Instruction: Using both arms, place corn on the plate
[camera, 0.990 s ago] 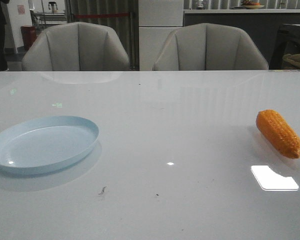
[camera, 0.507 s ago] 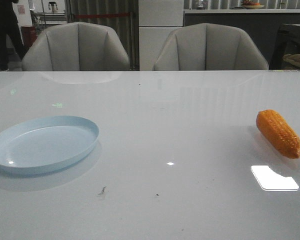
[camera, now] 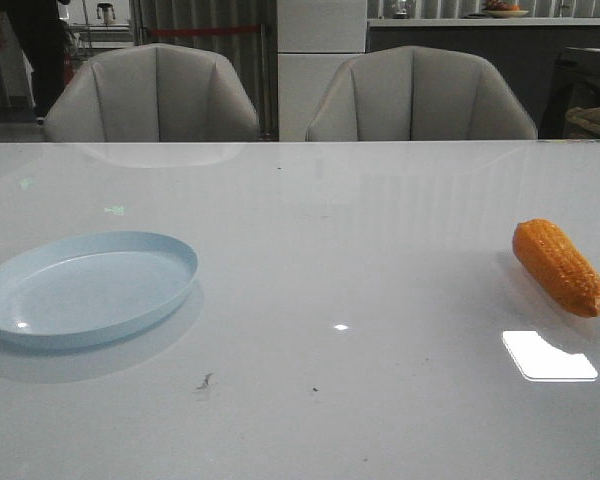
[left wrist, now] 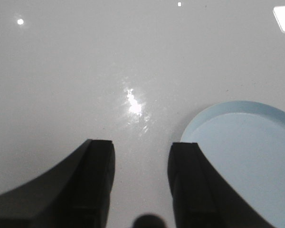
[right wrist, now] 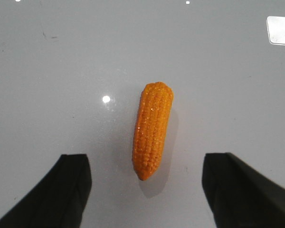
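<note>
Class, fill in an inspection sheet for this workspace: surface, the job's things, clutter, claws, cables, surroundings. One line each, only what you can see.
Surface: glossy white table, light glare patches, a few small dark specks near the front.
Job's things: corn lying on the table at the right, untouched; plate at the left, nothing in it.
Clutter: nothing seen.
Claws: left claw open, above bare table beside the plate's rim; right claw wide open, above the corn, not touching it.
Cables: nothing seen.
Surroundings: two grey chairs behind the table, counters further back, a person at the far left.
</note>
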